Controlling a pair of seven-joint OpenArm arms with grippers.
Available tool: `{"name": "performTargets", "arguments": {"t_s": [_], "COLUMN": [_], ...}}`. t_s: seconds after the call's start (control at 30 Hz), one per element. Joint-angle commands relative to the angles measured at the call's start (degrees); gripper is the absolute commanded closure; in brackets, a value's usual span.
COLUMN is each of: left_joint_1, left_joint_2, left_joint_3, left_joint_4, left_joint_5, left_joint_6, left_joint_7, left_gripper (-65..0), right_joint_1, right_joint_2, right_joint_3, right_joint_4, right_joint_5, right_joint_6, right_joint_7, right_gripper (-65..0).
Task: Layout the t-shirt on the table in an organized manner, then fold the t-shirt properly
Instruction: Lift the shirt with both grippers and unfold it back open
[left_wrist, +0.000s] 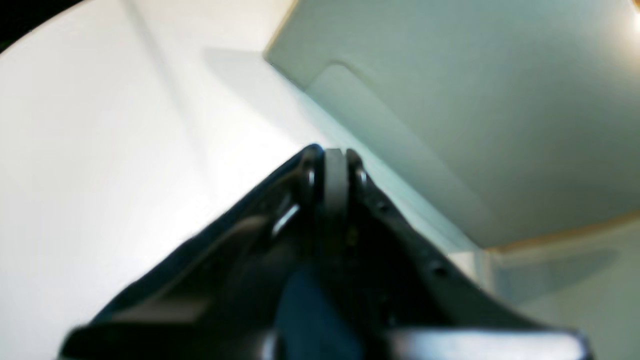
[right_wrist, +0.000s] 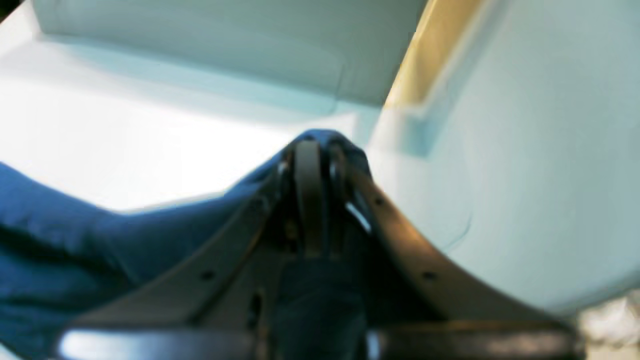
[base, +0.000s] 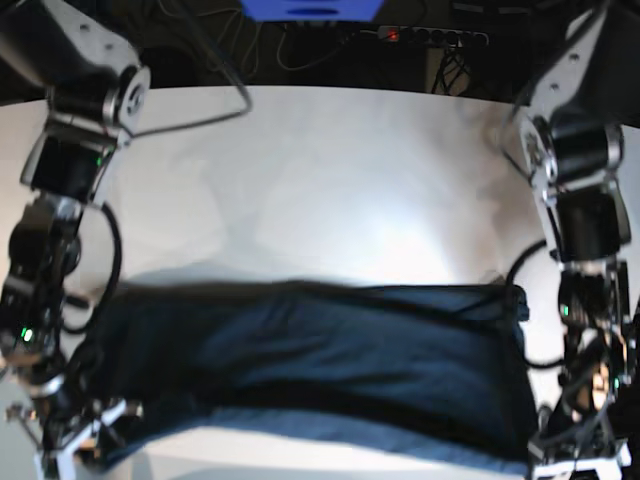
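The dark navy t-shirt (base: 300, 350) hangs stretched as a wide band between both grippers, low over the front of the white table (base: 320, 180). My left gripper (left_wrist: 335, 160) is shut on one end of the shirt; dark fabric (left_wrist: 200, 250) trails beside its fingers. In the base view it is at the lower right (base: 575, 455). My right gripper (right_wrist: 312, 150) is shut on the other end, with blue fabric (right_wrist: 75, 240) wrapped over its tip and trailing left. In the base view it is at the lower left (base: 70, 440). The neck label is hidden.
A power strip (base: 430, 35) and cables lie beyond the table's far edge, next to a blue object (base: 310, 8). Both arms stand at the table's sides. Pale panels (left_wrist: 450, 100) fill the background of the wrist views.
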Motion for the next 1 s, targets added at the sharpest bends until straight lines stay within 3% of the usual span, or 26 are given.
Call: {"name": "performTargets", "arguments": {"t_s": [0.0, 0.3, 0.5, 0.73, 0.97], "left_joint_1": [-5.4, -25.9, -30.7, -21.8, -3.9], "left_joint_2": [-0.9, -0.4, -0.4, -0.9, -2.6], "left_joint_3": [0.6, 1.2, 1.2, 0.8, 0.5], "left_joint_4": [-0.8, -10.3, -8.4, 2.2, 14.7], "left_joint_5": [-0.3, -0.3, -0.8, -0.8, -1.0], "left_joint_6": [-0.7, -0.8, -0.8, -0.8, -0.8], "left_joint_7": [-1.7, -1.8, -1.4, 3.5, 3.9], "left_gripper": [-0.2, -0.2, -0.2, -0.2, -0.2], "right_joint_1": [4.3, 22.8, 26.9, 15.4, -2.9], "right_joint_2": [1.4, 4.6, 4.7, 5.0, 0.5], "right_joint_3": [0.2, 0.2, 0.4, 1.5, 3.2], "right_joint_4": [-0.3, -6.8, -5.4, 2.1, 13.7], "right_joint_5": [0.0, -0.4, -0.3, 0.0, 0.0], "right_joint_6": [0.0, 0.0, 0.0, 0.0, 0.1], "right_joint_7": [2.3, 2.2, 2.1, 2.3, 2.5], "right_gripper": [0.0, 0.0, 0.0, 0.0, 0.0]}}
